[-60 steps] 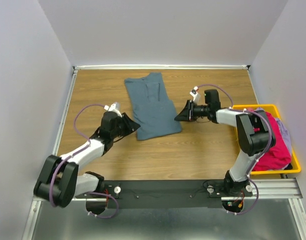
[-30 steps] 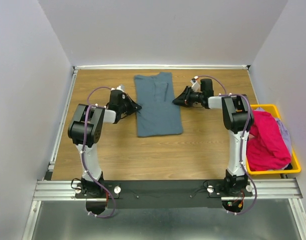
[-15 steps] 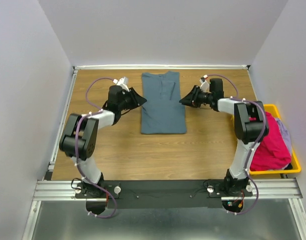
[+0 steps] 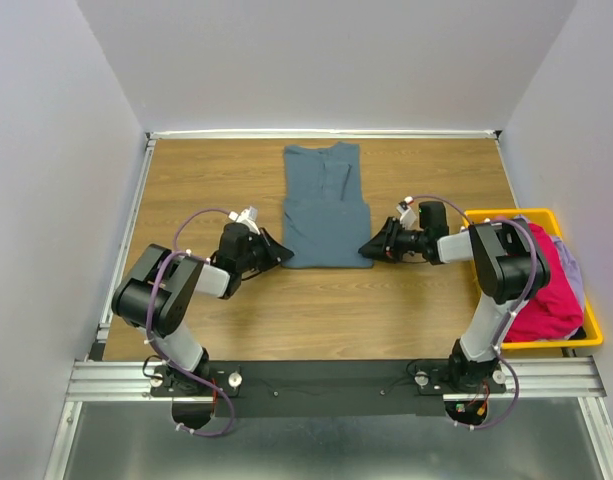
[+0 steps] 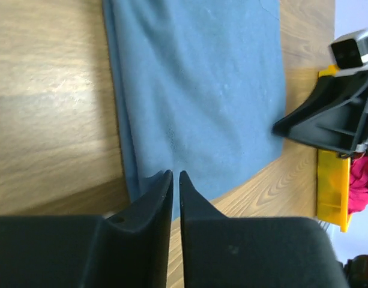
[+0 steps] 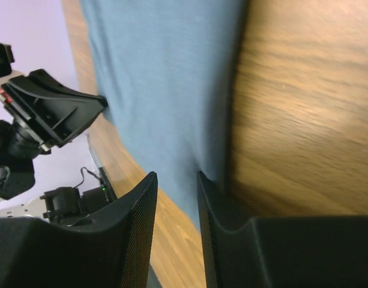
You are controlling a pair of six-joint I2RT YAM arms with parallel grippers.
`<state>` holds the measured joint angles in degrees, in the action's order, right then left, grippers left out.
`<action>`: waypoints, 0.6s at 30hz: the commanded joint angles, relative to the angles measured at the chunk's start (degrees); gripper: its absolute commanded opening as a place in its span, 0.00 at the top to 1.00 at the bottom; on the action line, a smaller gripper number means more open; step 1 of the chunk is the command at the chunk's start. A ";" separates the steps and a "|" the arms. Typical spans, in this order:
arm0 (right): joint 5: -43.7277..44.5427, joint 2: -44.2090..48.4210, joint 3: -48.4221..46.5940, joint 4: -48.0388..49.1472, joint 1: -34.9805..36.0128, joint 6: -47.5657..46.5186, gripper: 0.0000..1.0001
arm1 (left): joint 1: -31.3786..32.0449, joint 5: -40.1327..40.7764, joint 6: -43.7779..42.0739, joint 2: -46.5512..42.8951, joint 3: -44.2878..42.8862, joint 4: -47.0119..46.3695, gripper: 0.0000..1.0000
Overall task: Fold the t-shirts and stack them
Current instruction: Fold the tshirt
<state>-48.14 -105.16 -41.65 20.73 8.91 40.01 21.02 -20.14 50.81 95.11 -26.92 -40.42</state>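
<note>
Left gripper, jaws a slit apart, sits at the blue-grey shirt corner farthest from the bin; I cannot tell whether it pinches cloth. Right gripper, released, straddles the corner nearest the bin. A pink shirt lies inside the bin.

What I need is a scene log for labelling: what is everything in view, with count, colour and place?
blue-grey shirt: one, slate blue-grey, lying mid-table
pink shirt: one, magenta, heaped in the bin
pale cloth: count unclear, pale grey-blue, in the bin beside the pink shirt
bin: one, yellow, table's right edge
table: one, brown wood
left fingers: two, black, at the blue-grey shirt's near left corner
right fingers: two, black, at its near right corner
</note>
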 commanded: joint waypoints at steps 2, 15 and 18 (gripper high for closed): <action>2.08 -4.69 4.37 4.84 -0.38 -0.55 0.60 | 0.08 3.09 4.30 0.43 3.96 -4.66 0.88; 5.69 2.51 -8.76 -6.66 7.24 -7.84 0.60 | 0.61 3.88 5.18 -5.64 10.83 -3.17 0.92; 5.95 -0.47 -14.85 -6.67 11.11 -6.18 0.60 | 0.69 3.53 5.18 -7.03 11.10 -2.64 0.92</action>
<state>-44.51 -104.62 -49.28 17.43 15.20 36.27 21.26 -18.37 56.84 90.30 -16.64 -44.25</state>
